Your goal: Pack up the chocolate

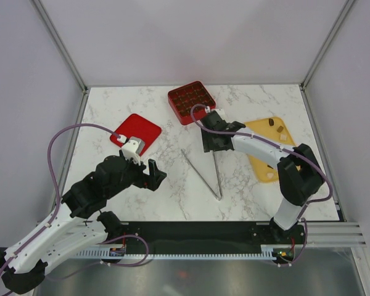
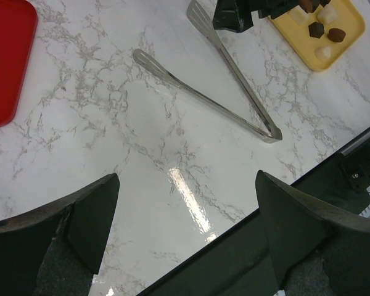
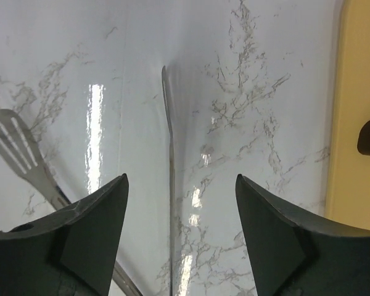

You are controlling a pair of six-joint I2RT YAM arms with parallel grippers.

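How far packing has gone cannot be told: the red gridded box (image 1: 172, 103) at the far middle of the counter (image 1: 111, 105) is seen too small for its cells to be read. A few pieces, dark brown and pale cream, lie loose on the flat yellow tray (image 2: 296, 43) at the right. The step in hand is read as tool handling at the tongs (image 1: 200, 174). They lie flat on the marble between the arms, a thin steel V with slotted spatula ends. The right gripper (image 3: 180, 179) is held right over one arm of them, jaws parted, with the edge-on blade seen in the gap and touched by neither jaw as far as can be told. Whether a pick-up or a set-down is under way cannot be told. The left gripper (image 2: 186, 176) is hung above bare counter near the front edge, jaws wide apart, nothing between them. A flat red lid (image 1: 142, 126) with rounded corners lies at the left, well apart from the box. If the tongs are to be taken next, the jaws would have to be closed squarely on the thin arm. A slip is judged likely, the steel being smooth and the counter glossy. The small squarish pieces would then call for a light pinch and a drop into a free cell; which cells are free is too small to tell.
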